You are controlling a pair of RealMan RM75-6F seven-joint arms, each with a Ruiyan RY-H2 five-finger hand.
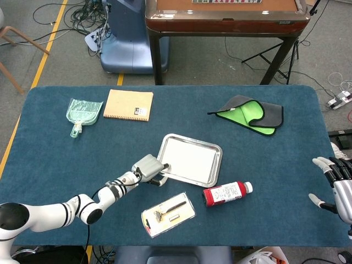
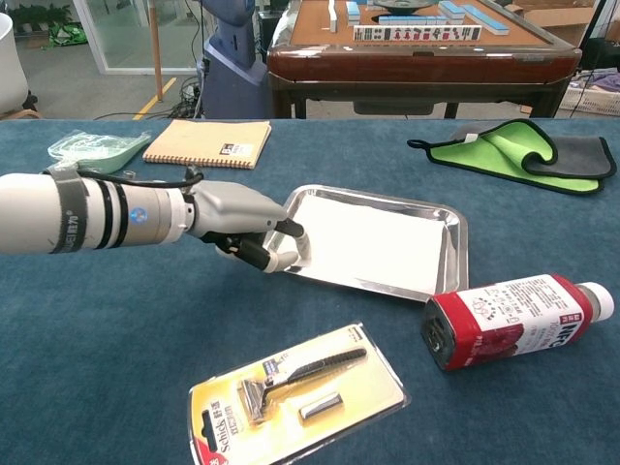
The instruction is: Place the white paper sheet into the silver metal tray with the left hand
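**Sheet in tray; left hand at near-left rim**

The paper sheet (image 2: 373, 242) lies flat inside the tray (image 2: 453, 254). The left hand (image 2: 247, 228) pinches the sheet's near-left edge at the rim. A bottle (image 2: 513, 318) lies beside the tray's near-right corner. The right hand (image 1: 336, 181), fingers apart, holds nothing.

The word "Schick" is printed in dark letters near the lower left corner of the yellow razor pack (image 2: 300, 399), as seen in the chest view. Large red letters, seemingly "HFC", are set sideways on the white part of the label of the bottle (image 2: 513, 320); they cannot be read with certainty, and the smaller print beside them is too fine to be made out. A small dark label is borne on the cover of the notebook (image 2: 208, 142), but its text cannot be read.
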